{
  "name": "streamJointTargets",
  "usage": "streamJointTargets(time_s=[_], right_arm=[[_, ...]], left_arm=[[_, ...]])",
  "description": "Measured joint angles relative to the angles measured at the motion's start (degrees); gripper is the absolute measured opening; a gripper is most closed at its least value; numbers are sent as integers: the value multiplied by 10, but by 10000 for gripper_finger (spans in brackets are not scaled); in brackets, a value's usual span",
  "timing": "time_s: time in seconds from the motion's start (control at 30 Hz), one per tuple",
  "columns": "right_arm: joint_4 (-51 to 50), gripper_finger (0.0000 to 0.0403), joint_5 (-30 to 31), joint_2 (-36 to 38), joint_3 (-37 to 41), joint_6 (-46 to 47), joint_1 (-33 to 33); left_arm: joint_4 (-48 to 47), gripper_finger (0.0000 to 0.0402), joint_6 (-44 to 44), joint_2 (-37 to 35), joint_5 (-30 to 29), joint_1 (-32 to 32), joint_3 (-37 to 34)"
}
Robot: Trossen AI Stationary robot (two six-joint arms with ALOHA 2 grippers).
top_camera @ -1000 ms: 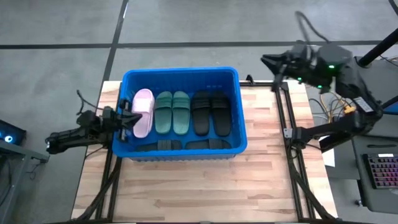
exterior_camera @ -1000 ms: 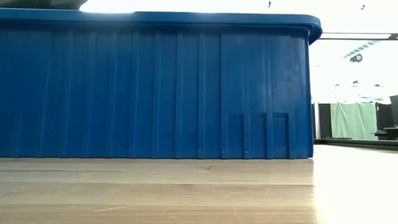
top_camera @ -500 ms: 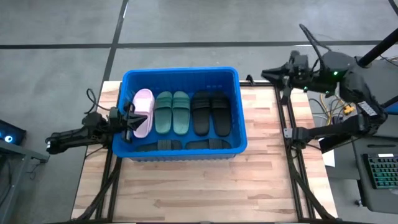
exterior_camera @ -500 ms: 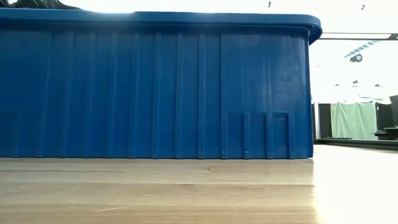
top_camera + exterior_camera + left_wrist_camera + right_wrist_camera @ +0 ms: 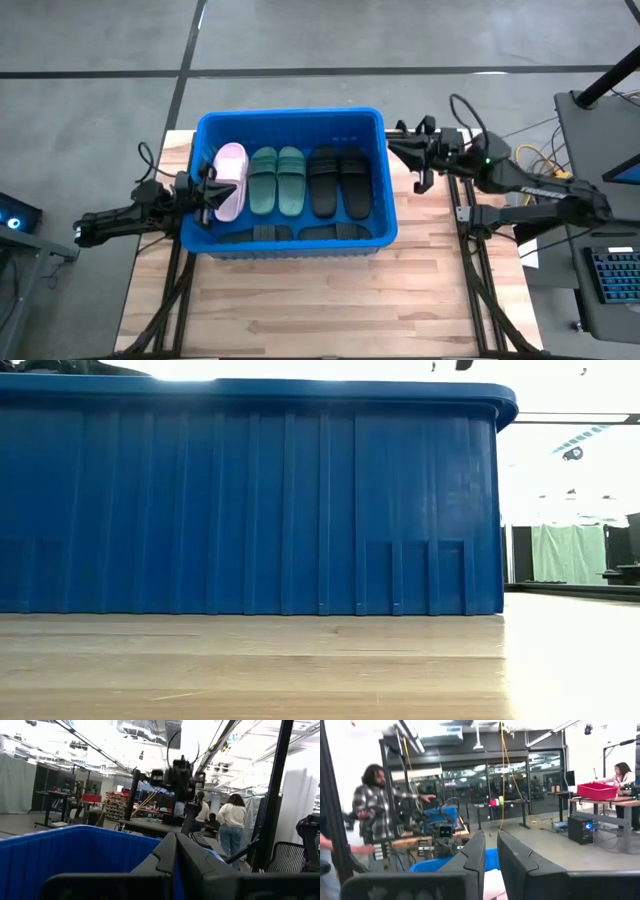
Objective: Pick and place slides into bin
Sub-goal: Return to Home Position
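The blue bin [image 5: 290,120] stands on the far middle of the wooden table and fills the low view [image 5: 250,500]. In it lie a pale pink slide [image 5: 231,180], two dark green slides [image 5: 277,180], two black slides [image 5: 337,182] and more black slides along the near wall [image 5: 300,233]. My left gripper [image 5: 212,190] is shut and hovers level over the bin's left rim, beside the pink slide; its wrist view [image 5: 175,840] looks across the bin. My right gripper [image 5: 392,147] hovers at the bin's right rim, its fingers [image 5: 491,842] a narrow gap apart and empty.
Bare table top [image 5: 300,300] lies on the bin's near side. Dark frame rails run along the table's right [image 5: 465,230] and left [image 5: 180,270]. A keyboard [image 5: 612,272] sits off the table at the right. People stand in the room beyond [image 5: 231,827] [image 5: 372,805].
My right gripper has swung from beyond the table's far right corner down and toward the table's left, ending at the bin's right rim. The slides and the bin have stayed where they were.
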State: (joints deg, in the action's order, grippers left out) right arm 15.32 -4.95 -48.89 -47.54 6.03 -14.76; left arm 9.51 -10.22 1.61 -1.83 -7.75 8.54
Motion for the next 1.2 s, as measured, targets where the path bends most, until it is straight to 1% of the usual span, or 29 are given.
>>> streamJointTargets(time_s=[0.1,0.3,0.4,0.47,0.57,0.63,0.7,0.77,0.87,0.9,0.93,1.07,1.2], right_arm=[[75,34,0,26,78,17,0],[237,13,5,104,228,40,0],[251,9,5,129,276,46,1],[232,9,5,138,299,61,2],[160,9,5,159,324,81,1],[120,9,5,184,336,91,1],[80,9,3,222,340,81,1],[19,9,3,271,340,63,1],[-137,9,2,342,332,58,1],[-173,9,2,362,331,58,1],[-187,9,1,380,331,56,1],[-182,9,-1,445,338,40,1],[-250,8,-1,484,366,46,1]], left_arm=[[2,0,0,0,0,0,0],[5,0,0,0,1,0,0],[5,0,0,0,1,0,0],[5,0,1,0,1,0,0],[5,0,1,0,1,0,-1],[5,0,0,0,1,0,-1],[5,0,0,0,2,0,-1],[5,0,0,0,2,0,-1],[5,0,0,0,2,0,-1],[5,0,1,0,2,0,-1],[5,0,1,0,2,0,-1],[5,0,1,0,2,0,-1],[5,0,1,0,1,0,-1]])
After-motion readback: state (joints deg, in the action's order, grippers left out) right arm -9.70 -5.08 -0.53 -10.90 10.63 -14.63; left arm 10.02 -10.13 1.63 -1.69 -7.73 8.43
